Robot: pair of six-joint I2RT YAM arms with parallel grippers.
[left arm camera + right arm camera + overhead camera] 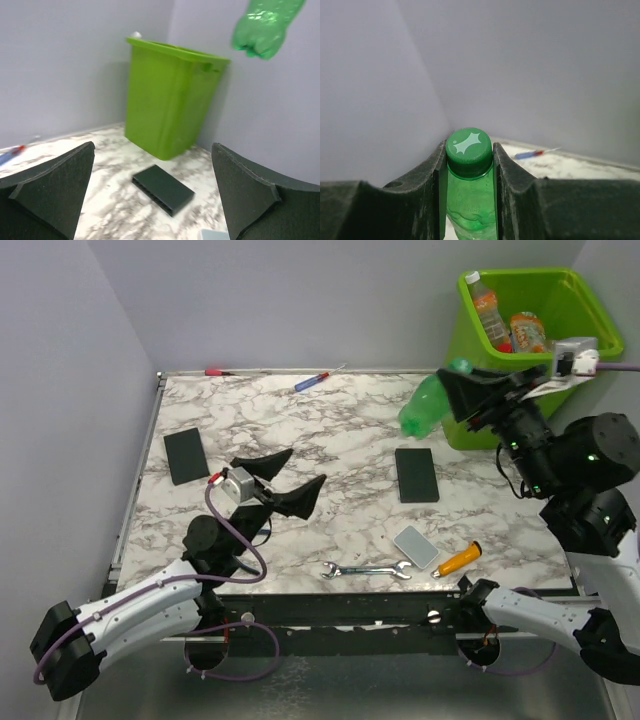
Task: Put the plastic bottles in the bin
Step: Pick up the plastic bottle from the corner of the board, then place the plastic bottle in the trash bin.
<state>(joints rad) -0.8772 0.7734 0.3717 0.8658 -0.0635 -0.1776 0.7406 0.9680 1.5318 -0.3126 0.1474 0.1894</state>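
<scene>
A green plastic bottle (425, 408) hangs in the air just left of the lime-green bin (470, 400), its base pointing down and left. My right gripper (462, 390) is shut on its neck; in the right wrist view the fingers (512, 175) clamp just under the green cap (468, 150). Two more bottles (488, 312) lie inside the bin. My left gripper (290, 480) stands open and holds nothing, high over the middle-left of the table. Its wrist view shows the bin (170, 100) ahead and the green bottle (262, 27) high at the upper right.
Two black slabs (186, 455) (416, 475) and a grey slab (415, 546) lie on the marble table. A wrench (366, 569) and an orange-handled screwdriver (458, 559) rest near the front edge. Two screwdrivers (315, 380) lie by the back edge.
</scene>
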